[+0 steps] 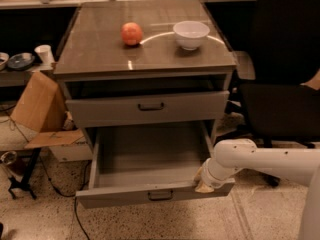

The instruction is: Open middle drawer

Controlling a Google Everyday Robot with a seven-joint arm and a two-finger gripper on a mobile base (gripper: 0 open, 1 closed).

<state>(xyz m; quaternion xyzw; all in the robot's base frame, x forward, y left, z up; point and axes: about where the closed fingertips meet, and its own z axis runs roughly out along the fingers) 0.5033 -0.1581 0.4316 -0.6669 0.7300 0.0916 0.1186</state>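
Box: one, cardboard [37, 104], leaning left of the bench [100, 49].
Fruit: one, red [132, 33], on the bench.
Bowl: one, white [191, 34], right of the fruit.
Drawers: two; top drawer [150, 106] ajar, middle drawer [125, 196] below it, pulled far out.
Pincer: one [203, 182], at the middle drawer's right front corner; cannot tell whether open or closed.
Chair: one, black [285, 84], far right.

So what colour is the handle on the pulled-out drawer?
Black. The handle shows in the camera view; the gripper is at the front corner of the drawer.
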